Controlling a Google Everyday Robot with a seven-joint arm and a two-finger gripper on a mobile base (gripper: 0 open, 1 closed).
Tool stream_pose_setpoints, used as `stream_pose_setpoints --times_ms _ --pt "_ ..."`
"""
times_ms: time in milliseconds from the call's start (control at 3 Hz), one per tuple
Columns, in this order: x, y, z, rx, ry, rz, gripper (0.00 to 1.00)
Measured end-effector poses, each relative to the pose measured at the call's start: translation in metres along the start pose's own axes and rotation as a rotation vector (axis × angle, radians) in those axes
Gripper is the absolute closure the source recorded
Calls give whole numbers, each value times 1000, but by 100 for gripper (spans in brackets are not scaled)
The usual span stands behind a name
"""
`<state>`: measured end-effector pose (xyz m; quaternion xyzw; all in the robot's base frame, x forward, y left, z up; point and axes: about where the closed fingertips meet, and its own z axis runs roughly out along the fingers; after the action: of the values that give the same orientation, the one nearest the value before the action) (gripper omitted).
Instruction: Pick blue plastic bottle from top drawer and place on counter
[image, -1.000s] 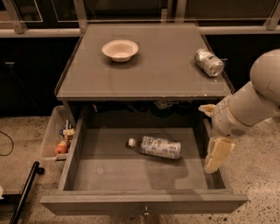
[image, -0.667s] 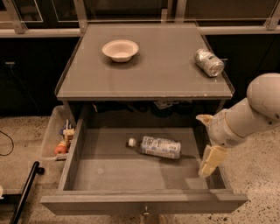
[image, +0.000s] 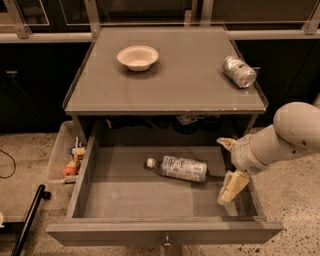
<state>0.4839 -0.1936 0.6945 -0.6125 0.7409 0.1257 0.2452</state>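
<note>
While the drawer stands pulled fully out of a grey cabinet, the counter lies directly above and behind it, a flat grey top with a thin glassy edge. The room behind the drawer is dark, with dark panels and pale framing along the back wall; the floor to either side of the drawer is pale speckled stone. On the counter, a shallow cream bowl stands upright above the drawer's left half, and a silver can lies on its side above the drawer's right end. The drawer has a plain front panel with a small centre knob. Its only content is the bottle, lying on its side on the drawer floor, right of centre and toward the back, white cap pointing to the drawer's left. The gripper hangs at the drawer's right end, near the bottle's base but apart from it; its two pale fingers are spread and hold nothing. The white arm reaches in from beyond the drawer's right wall. Just left of the drawer, a pale bin on the floor holds small clutter, some of it orange and red, too small to identify.
</note>
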Motion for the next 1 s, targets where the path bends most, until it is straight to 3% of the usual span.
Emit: stream_pose_setpoints --times_ms 333,1000 --pt "0 0 0 0 0 0 0" --pt "-6 -25 43 21 -121 -2 0"
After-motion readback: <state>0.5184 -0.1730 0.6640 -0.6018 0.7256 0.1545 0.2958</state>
